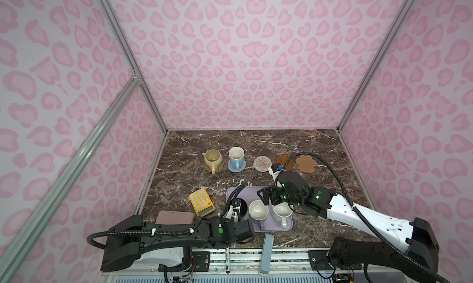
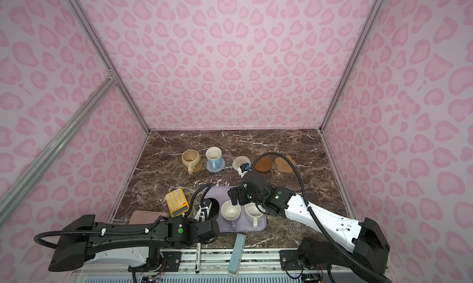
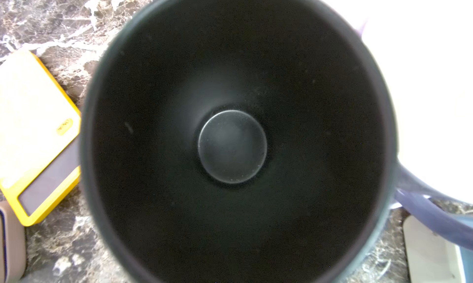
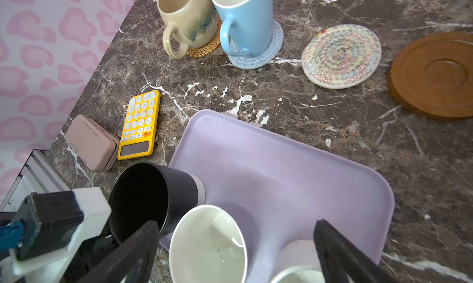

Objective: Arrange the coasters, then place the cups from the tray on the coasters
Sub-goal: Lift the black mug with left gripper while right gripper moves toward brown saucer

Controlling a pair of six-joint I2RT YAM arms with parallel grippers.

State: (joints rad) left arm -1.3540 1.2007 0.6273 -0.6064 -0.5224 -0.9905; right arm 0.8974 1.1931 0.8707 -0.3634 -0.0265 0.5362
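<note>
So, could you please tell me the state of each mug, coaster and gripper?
Beige-yellow mug: upright on orange coaster
Light blue mug: upright on grey-blue coaster
Black mug: in tray, gripped
Lavender mug: upright on tray
Speckled mug: upright on tray
Cream coaster: bare
Brown disc: bare
Paw coaster: bare
Left gripper: shut on black mug
Right gripper: open above lavender mug

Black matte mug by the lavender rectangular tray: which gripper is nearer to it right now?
Left. The left gripper is shut on the handle of the black mug, tilted at the tray corner. The right gripper hangs open above the neighbouring white-lined lavender mug, clear of the black one.
</note>
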